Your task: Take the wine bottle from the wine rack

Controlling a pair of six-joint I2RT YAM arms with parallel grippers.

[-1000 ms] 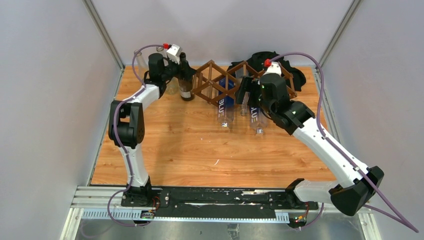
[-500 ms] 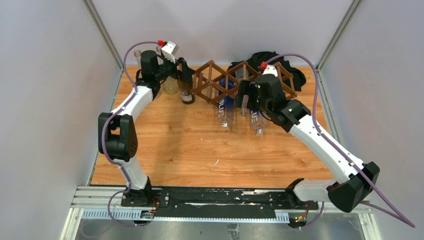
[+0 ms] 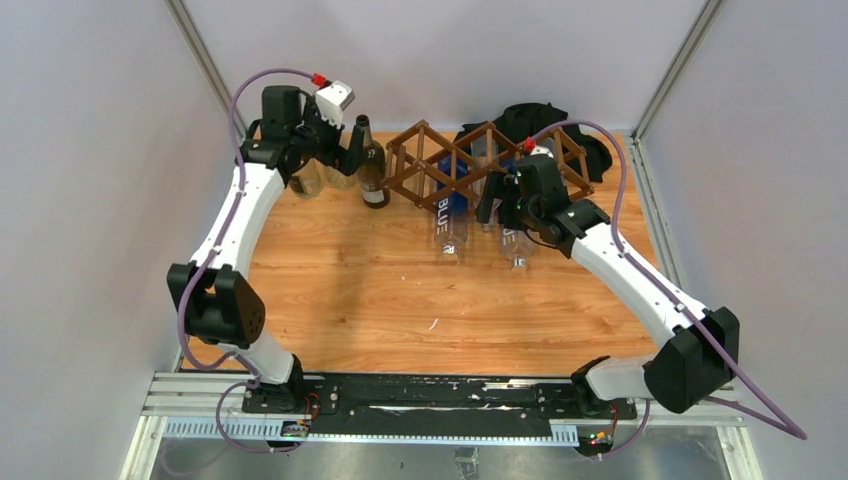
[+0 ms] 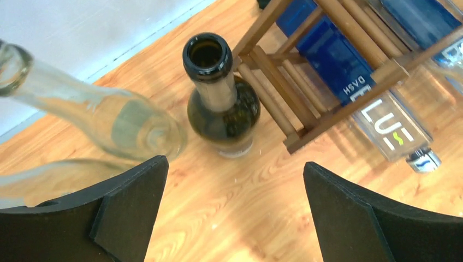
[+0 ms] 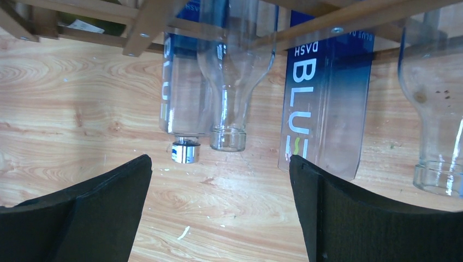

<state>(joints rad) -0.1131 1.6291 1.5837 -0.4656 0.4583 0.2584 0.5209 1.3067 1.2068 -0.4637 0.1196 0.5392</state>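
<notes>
A dark green wine bottle [image 3: 372, 175] [image 4: 221, 109] stands upright on the table, just left of the dark brown wine rack [image 3: 420, 165] [image 4: 306, 93] [image 5: 147, 22]. My left gripper [image 3: 352, 155] [image 4: 233, 166] hovers beside and above the bottle, open, with only bare table between its fingers. A clear bottle [image 3: 487, 210] [image 5: 232, 82] lies in the rack with its neck pointing out. My right gripper [image 3: 493, 205] [image 5: 219, 161] stands open just in front of that neck, holding nothing.
Two blue-labelled clear bottles [image 3: 450, 225] [image 5: 322, 109] also lie in the rack, necks toward me. Clear glass bottles [image 3: 312, 180] [image 4: 125, 123] stand left of the dark bottle. A black cloth [image 3: 540, 120] lies behind the rack. Side walls close in the table.
My left gripper opened off the dark bottle and drew back to the left and up; the bottle stays standing. My right gripper opened a little wider in front of the rack.
</notes>
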